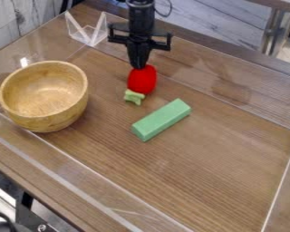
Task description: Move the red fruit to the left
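from my remote view i see the gripper (140,65) at the upper middle of the frame, pointing straight down, and its two black fingers (134,56) are brought together on the top of the red fruit (140,80). the fruit sits just below the fingertips, a little above the center of the frame, with its light green stem end at the lower left and touching the wooden table (208,154). just beside it, toward the lower right, lies the green block (161,119), flat and turned diagonal, apart from the fruit. at the left side of the frame stands the wooden bowl (43,94), well apart from the fruit. a clear plastic wall (39,41) runs around the table edge.
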Available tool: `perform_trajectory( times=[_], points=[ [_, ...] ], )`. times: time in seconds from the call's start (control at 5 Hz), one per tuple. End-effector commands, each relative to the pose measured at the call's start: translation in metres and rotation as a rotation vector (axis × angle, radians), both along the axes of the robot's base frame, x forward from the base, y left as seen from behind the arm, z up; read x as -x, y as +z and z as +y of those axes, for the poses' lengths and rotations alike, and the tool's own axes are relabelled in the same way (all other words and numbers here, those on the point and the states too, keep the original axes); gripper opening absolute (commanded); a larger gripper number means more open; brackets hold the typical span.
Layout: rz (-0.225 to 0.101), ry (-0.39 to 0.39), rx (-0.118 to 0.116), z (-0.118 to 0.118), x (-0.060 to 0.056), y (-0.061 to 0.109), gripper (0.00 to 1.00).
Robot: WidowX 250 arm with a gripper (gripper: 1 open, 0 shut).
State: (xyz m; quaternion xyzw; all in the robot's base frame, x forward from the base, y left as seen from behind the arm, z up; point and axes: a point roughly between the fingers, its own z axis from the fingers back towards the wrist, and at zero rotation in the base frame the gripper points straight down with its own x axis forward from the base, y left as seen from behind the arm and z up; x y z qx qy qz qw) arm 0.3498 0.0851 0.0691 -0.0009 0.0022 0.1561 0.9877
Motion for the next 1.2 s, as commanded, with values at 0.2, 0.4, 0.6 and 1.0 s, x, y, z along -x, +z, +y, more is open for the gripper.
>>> perform_trajectory(
  times=[0.2, 0.4, 0.6, 1.0],
  points=[
    [-0.085, -0.002, 0.014, 0.022, 0.005, 0.056, 0.0],
    [-0.06, -0.021, 0.011, 0.029, 0.006, 0.048, 1.0],
    [-0.031, -0.077, 0.012, 0.036, 0.002, 0.037, 1.0],
    [0.022, -0.124, 0.015, 0.03, 0.002, 0.012, 1.0]
  ],
)
